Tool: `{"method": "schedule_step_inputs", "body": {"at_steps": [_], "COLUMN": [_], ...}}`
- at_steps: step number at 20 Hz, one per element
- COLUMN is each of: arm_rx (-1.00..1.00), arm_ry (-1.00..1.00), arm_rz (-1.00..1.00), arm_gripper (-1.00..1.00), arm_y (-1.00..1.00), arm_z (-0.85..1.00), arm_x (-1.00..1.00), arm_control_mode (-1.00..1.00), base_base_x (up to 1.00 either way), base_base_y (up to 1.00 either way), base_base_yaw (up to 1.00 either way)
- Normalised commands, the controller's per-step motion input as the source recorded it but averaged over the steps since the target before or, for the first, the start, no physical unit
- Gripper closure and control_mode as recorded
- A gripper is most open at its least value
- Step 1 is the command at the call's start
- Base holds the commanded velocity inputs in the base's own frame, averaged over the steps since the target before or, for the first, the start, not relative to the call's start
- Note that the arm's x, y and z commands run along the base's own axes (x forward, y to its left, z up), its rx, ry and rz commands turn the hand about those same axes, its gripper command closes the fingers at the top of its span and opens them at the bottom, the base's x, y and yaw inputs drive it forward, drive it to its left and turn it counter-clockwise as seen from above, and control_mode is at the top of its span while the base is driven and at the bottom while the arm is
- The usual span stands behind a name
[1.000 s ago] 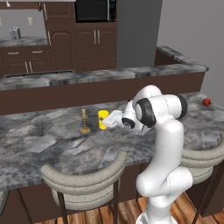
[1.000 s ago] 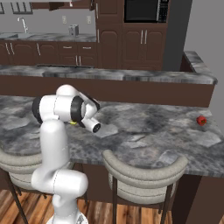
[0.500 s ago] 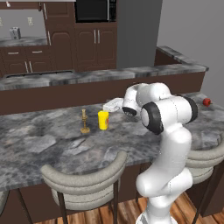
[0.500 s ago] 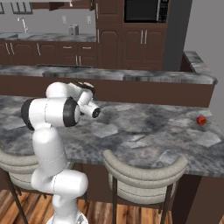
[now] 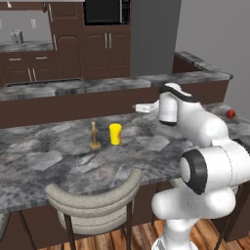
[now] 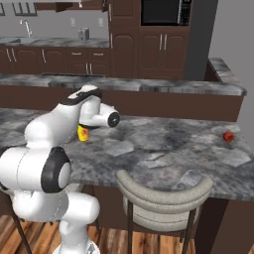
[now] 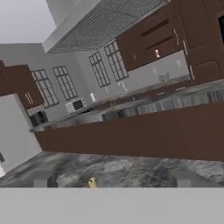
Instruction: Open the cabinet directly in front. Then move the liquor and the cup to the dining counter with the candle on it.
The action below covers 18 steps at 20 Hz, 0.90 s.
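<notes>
The yellow cup stands upright on the grey marbled dining counter, just right of the small brass candle. My gripper hangs above the counter's far side, up and to the right of the cup, clear of it. In the hand view its fingertips stand far apart with nothing between them, so my gripper is open. From the right, the cup peeks out behind my arm. Far off, a dark wall cabinet shows open shelves with a small pale thing inside, too small to name as the liquor.
A small red fruit lies at the counter's right end. Grey round-backed stools stand along the near side. A raised ledge runs behind the counter, with the kitchen wall of cabinets and a microwave beyond.
My hand has drawn away from the cup, rising and swinging right and back over the counter. The cup stays put beside the candle.
</notes>
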Motion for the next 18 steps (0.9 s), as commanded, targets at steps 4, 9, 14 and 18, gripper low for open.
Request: {"method": "schedule_step_inputs", "body": {"at_steps": [4,9,14,18], "arm_rx": [-0.04,-0.26,-0.07,-0.09], "arm_ry": [0.29,0.12,-0.28,-0.23], "arm_rz": [-0.25,-0.06,0.19,0.17], "arm_gripper": [-1.00,-1.00,-1.00,-1.00], "arm_y": [-0.74,-0.44,-0.18,-0.08], "arm_z": [1.00,0.70,0.00,0.17], "arm_x": [-0.87,-1.00,-1.00,-1.00], "arm_control_mode": [-1.00,-1.00,-1.00,-1.00], "base_base_x": [0.00,0.00,0.00,0.00], "base_base_y": [0.00,0.00,0.00,0.00], "base_base_yaw": [0.00,0.00,0.00,0.00]}}
